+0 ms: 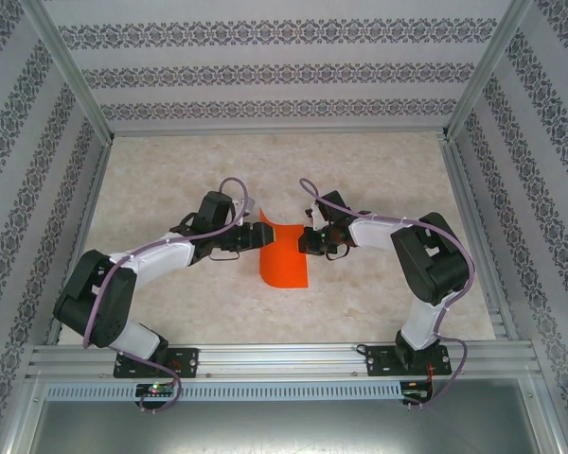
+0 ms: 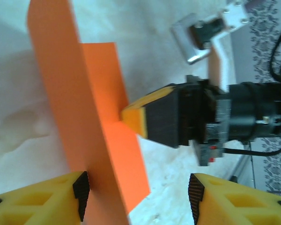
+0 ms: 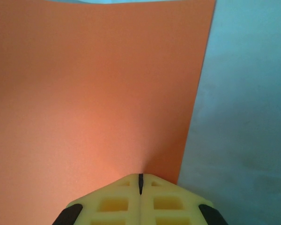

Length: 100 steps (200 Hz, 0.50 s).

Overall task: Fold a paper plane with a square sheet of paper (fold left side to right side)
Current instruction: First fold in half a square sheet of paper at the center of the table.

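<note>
The fold is unfinished — the paper (image 1: 282, 255) is curled upright, uncreased. It is pressed down near its right edge by the right gripper (image 3: 140, 180); the left gripper (image 2: 138, 190) is spread apart around it.

**Fig.** Thin bright-orange sheet of paper (image 1: 284, 260), plain and unmarked, at mid-table. It is not flat. The right part rests on the tabletop, the left part curls upward, and the left margin bends round in a soft curve. From my left wrist, the sheet (image 2: 98, 117) appears as a raised flap seen almost edge-on, with a second orange layer behind it. My right gripper (image 1: 306, 238) is closed, pressing down on the sheet just inside its right-hand edge. From my right wrist, the smooth orange face (image 3: 93, 93) rises directly ahead.
</note>
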Each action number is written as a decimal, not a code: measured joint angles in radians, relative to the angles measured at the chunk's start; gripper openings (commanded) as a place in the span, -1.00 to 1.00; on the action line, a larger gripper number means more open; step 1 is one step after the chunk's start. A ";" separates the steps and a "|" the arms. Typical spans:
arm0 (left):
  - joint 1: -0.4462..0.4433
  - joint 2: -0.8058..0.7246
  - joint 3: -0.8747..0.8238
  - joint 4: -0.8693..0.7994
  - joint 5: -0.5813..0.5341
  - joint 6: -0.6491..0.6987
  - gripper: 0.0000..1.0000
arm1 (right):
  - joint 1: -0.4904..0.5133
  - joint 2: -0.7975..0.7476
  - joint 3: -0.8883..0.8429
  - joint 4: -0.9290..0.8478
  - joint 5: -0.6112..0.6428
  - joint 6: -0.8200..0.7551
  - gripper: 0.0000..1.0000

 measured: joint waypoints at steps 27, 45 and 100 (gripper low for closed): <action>-0.039 0.048 0.041 0.031 0.013 -0.015 0.20 | 0.000 -0.001 -0.008 0.016 -0.005 0.002 -0.79; -0.052 0.085 0.061 0.039 0.016 -0.019 0.13 | -0.001 -0.009 -0.023 0.037 -0.009 0.010 -0.77; -0.066 0.195 0.075 0.079 0.013 -0.048 -0.31 | -0.063 -0.181 -0.093 0.048 -0.022 0.031 -0.59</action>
